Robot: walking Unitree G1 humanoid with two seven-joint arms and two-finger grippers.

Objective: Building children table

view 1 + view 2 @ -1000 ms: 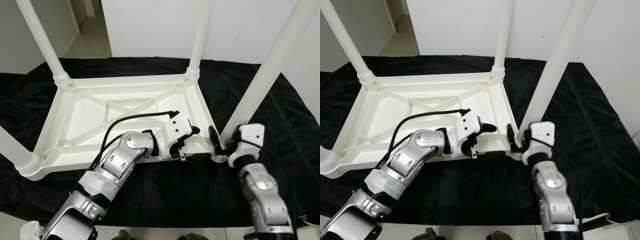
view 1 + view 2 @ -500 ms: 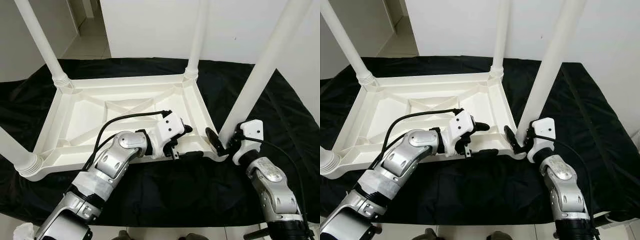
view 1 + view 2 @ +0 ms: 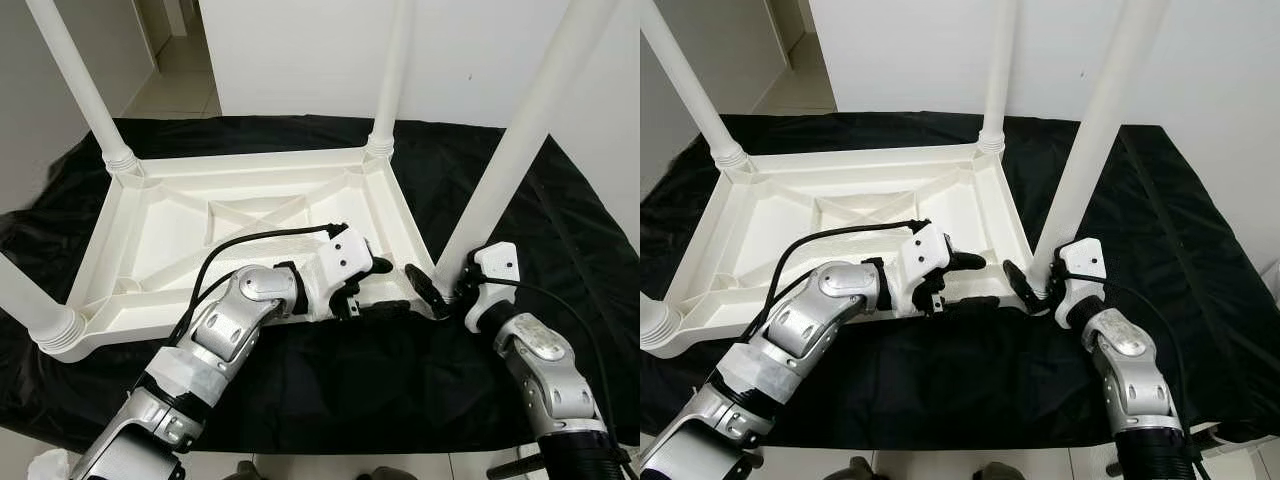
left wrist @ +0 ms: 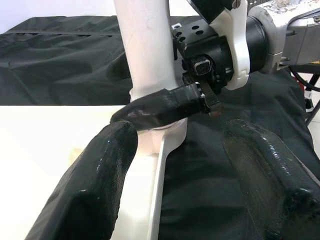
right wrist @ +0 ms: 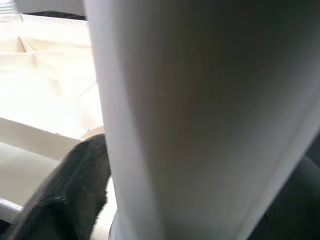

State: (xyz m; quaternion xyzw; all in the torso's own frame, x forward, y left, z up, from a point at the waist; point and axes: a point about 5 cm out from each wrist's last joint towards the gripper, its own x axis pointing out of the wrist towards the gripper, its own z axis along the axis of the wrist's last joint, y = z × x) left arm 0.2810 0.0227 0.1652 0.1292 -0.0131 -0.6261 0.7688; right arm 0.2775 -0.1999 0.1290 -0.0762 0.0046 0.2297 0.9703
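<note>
The right gripper [image 3: 448,292] is clamped around the base of the near right leg [image 3: 520,145], low and right of centre in the left eye view, one black finger [image 3: 427,289] wrapped across the front of the leg just above its socket; the hold is judged to serve for turning or seating the leg in the corner. The left gripper [image 3: 385,287], at the lower middle of the frame, is spread wide across the near rim of the table [image 3: 150,235], one finger over the white edge and the other down beside it on the black cloth [image 3: 330,385], apparently so that the table is steadied against the twisting. The table is laid upside down on the cloth, centre left, with all four legs standing upward from its corners.
</note>
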